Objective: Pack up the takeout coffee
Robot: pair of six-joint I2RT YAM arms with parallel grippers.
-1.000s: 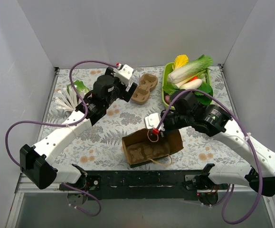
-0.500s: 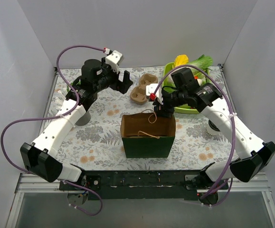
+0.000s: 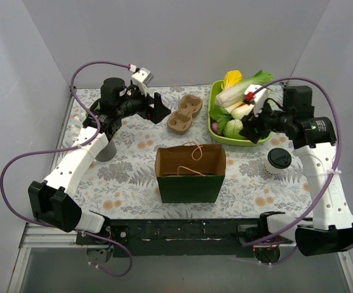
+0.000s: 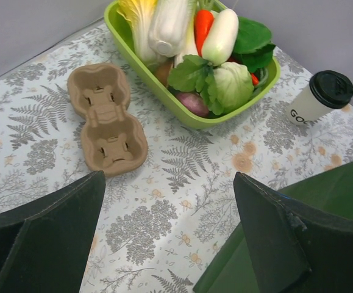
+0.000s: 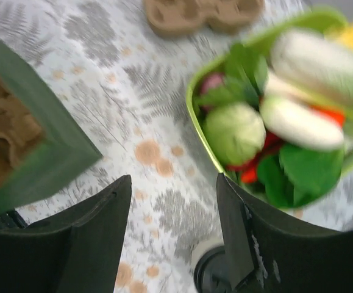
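Bag centre front, carrier behind it, tray back right, coffee right of bag

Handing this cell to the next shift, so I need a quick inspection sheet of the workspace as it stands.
Surface: fern-print tablecloth, no spills seen.
Job's things: coffee cup lidded, upright, right of the open paper bag and apart from it; not packed.
Clutter: cardboard carrier; vegetable tray; grey cup partly behind the left arm.
Grippers: left gripper open, empty; right gripper open, empty.
Cables: purple cables loop above both arms; no snag seen.
Surroundings: plain grey walls; nothing else seen.
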